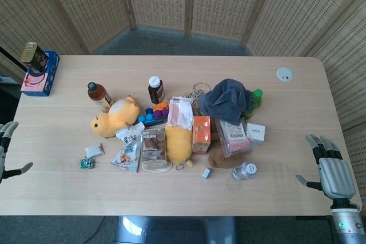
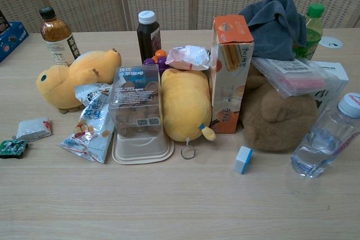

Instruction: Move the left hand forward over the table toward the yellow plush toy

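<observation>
A yellow plush toy (image 1: 114,117) lies on its side left of the table's middle; the chest view shows it as a duck-like figure (image 2: 76,77) beside a brown-capped bottle (image 2: 56,37). A second yellow plush (image 1: 178,141) (image 2: 184,104) with a key ring lies in the pile's centre. My left hand (image 1: 7,148) shows only partly at the head view's left edge, at the table's left side, well apart from the toy, fingers spread and holding nothing. My right hand (image 1: 331,170) rests at the right front, fingers apart and empty. Neither hand appears in the chest view.
Between left hand and toy lie a small white packet (image 1: 94,150) and a green item (image 1: 87,163); a snack bag (image 1: 128,151) lies in front of the toy. A clear cookie box (image 2: 135,105), orange carton (image 2: 230,71), brown plush (image 2: 278,113), grey cloth (image 1: 229,98) and water bottle (image 2: 326,139) crowd the middle. A blue box (image 1: 41,72) sits far left.
</observation>
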Robot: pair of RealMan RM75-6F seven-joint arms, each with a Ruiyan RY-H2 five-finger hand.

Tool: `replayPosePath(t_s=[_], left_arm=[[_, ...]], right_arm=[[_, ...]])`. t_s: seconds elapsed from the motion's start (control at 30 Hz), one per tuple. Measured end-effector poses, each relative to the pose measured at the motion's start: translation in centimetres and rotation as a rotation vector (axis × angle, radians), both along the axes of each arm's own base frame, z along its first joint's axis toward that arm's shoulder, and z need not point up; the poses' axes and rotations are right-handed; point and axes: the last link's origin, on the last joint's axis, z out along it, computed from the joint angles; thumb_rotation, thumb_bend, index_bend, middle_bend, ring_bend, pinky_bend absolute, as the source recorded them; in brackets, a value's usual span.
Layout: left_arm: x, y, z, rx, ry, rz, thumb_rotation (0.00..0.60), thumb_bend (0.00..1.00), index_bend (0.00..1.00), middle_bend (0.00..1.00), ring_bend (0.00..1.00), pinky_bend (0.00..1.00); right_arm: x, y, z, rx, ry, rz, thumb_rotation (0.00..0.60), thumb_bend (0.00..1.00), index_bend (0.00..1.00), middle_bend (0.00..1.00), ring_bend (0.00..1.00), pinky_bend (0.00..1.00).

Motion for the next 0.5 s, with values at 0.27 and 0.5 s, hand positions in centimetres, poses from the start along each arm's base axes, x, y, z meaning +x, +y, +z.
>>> replayPosePath(t_s=[0.27,0.5], left_arm=[[-0.9,0.1,-0.3,-0.008,-0.036,0.027,0.600,0.00,0.00,0.00,0.00,0.00],[-0.9,1.8,-1.5,-0.021,-0.188,0.037,0.600,0.00,0.00,0.00,0.00,0.00]], right_arm=[[0.1,0.2,0.0,0.004,-0.002,0.005,0.599,0.00,0.00,0.00,0.00,0.00],[0.0,0.0,0.1,-0.003,-0.001,-0.002,0.599,0.00,0.00,0.00,0.00,0.00]])
